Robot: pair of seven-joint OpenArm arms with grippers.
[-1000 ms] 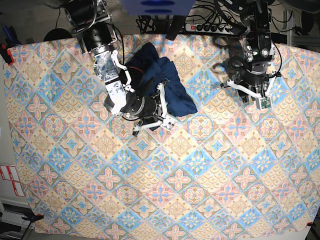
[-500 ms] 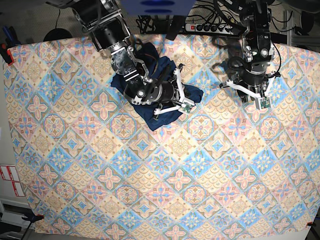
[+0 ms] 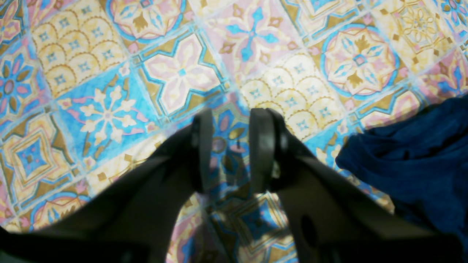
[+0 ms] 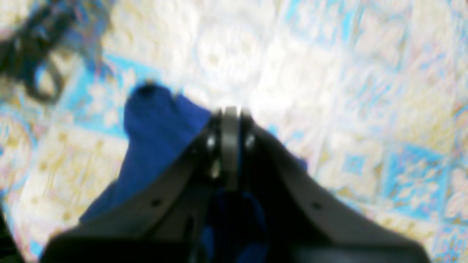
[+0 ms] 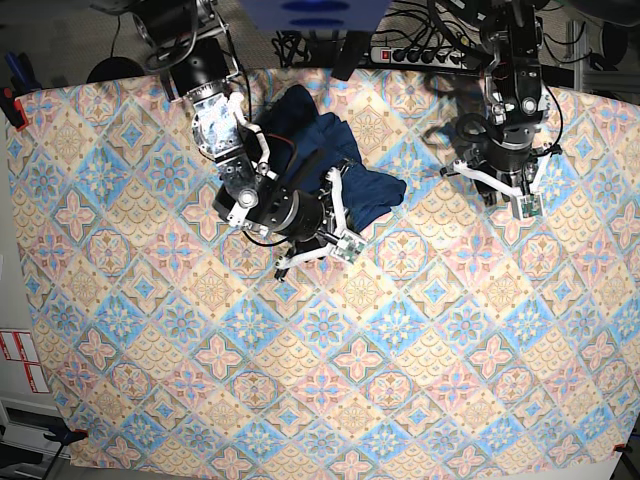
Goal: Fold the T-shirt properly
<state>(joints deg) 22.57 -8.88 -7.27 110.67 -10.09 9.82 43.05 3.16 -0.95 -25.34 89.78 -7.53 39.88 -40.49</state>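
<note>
on the far part of the table, near its back edge, lies the t-shirt (image 5: pixel 330 160), a dark navy bundle, crumpled and not flat. it rests on the tablecloth (image 5: pixel 400 350), which has a pattern of pastel tiles in blue, pink and yellow and covers the whole table.

the right gripper (image 5: pixel 318 246) is at the near edge of the bundle, on the left side of the base view. its jaws are pressed together, and in the right wrist view navy cloth shows just beside and below the clenched fingertips (image 4: pixel 230 146). this view is blurred, so i cannot tell for sure whether cloth is pinched between them, but the fabric spreads out directly under the gripper and seems to hang from it.

the left gripper (image 5: pixel 512 192) is over bare tablecloth on the right side of the base view, apart from the shirt. in the left wrist view its two fingers (image 3: pixel 261 146) stand a little apart with only the tile pattern between them, so it grasps nothing. an edge of the shirt shows at the right side of that view.
</note>
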